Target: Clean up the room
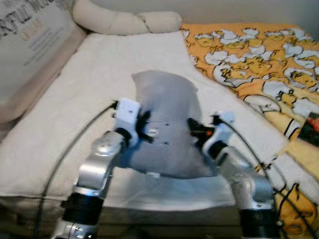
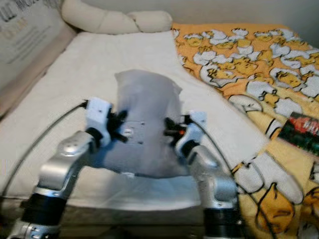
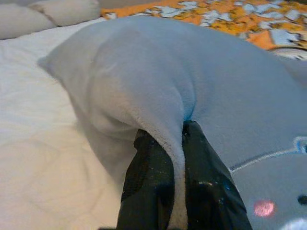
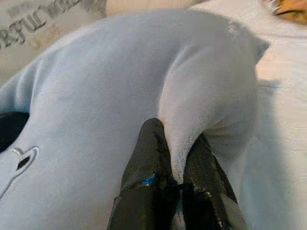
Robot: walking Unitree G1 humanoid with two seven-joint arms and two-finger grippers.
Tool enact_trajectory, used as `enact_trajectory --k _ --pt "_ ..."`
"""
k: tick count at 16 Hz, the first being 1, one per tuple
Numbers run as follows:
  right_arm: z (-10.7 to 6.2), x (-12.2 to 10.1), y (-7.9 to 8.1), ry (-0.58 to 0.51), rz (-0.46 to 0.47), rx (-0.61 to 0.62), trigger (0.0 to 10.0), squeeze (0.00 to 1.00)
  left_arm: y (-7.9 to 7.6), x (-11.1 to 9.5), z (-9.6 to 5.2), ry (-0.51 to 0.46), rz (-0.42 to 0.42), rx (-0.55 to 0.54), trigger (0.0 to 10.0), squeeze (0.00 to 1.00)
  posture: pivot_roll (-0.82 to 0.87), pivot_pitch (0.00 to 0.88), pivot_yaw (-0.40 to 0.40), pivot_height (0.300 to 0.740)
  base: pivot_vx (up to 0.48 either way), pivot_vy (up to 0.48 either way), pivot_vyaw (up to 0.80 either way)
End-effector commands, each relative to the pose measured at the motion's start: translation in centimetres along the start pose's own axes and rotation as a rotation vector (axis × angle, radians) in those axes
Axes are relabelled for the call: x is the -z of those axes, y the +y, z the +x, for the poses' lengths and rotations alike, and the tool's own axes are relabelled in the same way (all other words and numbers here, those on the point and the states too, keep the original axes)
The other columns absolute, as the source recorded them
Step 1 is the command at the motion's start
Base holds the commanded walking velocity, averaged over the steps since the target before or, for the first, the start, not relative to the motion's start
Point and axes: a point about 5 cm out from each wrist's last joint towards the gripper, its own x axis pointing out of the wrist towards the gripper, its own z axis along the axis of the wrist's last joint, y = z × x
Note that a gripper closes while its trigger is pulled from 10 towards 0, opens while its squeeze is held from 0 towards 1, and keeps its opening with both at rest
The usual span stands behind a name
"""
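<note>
While both arms reach forward over the near edge of the bed, a grey pillow [image 1: 167, 127] is held up between them, above the white quilt [image 1: 75, 124]. Left gripper [image 3: 178, 143]: both black fingers closed on a fold of the pillow's plush fabric, pinch seen clearly in the left wrist view. Right gripper [image 4: 178, 146]: same condition, fingers clamped on a ridge of the fabric at the opposite side.

Pillow orientation: long axis runs away from the robot, toward the head of the bed. Far end ends in two corners, raised and tilted slightly up; near end hangs lower, close to the mattress edge. Grip points sit on the left and right flanks, roughly at mid-length. Front face carries a faint stitched motif with a small pink dot [image 3: 264, 208]; detail too blurred to read further.

Surroundings: cream knotted bolster [image 1: 124, 21] lies across the head of the bed, well apart from the pillow. A large printed cushion [image 1: 35, 45] leans at the left side. An orange duck-patterned blanket [image 1: 259, 59] covers the right half of the bed, just beside the pillow's right flank.
</note>
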Motion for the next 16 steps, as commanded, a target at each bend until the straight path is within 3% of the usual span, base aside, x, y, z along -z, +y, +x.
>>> enact_trajectory --k 1,14,16 --pt "0.29 -0.55 0.64 -0.031 -0.007 -0.02 10.0 0.0 0.69 -1.12 0.02 -0.032 0.033 -0.019 10.0 0.0 -0.08 0.0 0.04 0.74 0.0 0.48 0.0" --pt "0.92 -0.37 0.86 -0.009 -0.03 -0.039 10.0 0.0 0.87 -0.82 -0.09 -0.022 0.036 -0.047 10.0 0.0 -0.04 0.0 0.008 0.74 0.0 0.476 0.0" --pt "1.06 0.02 0.79 0.004 -0.026 -0.033 10.0 0.0 1.1 -1.55 -0.16 -0.058 0.023 -0.071 10.0 0.0 -0.03 0.0 0.001 0.74 0.0 0.0 0.0"
